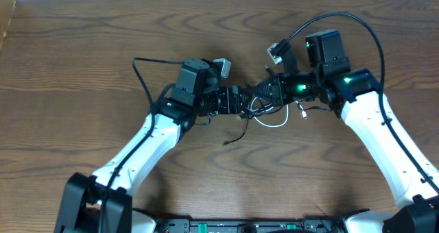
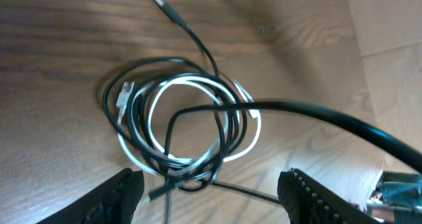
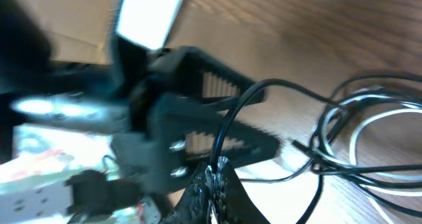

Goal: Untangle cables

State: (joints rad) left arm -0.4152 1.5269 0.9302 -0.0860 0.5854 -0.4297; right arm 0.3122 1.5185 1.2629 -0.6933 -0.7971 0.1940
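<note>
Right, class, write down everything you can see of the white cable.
The white cable is a thin, smooth, plastic-looking cord lying flat on the wooden table, coiled into a rough loop. Two small white plugs show at the loop's edge. The black cable winds through and over it. The open left claw hovers beside it, not gripping.

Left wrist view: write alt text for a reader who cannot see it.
A black cable and a white cable lie coiled together in tangled loops on a wooden table. The left gripper hangs open over the coil, its fingers at the bottom edge.
</note>
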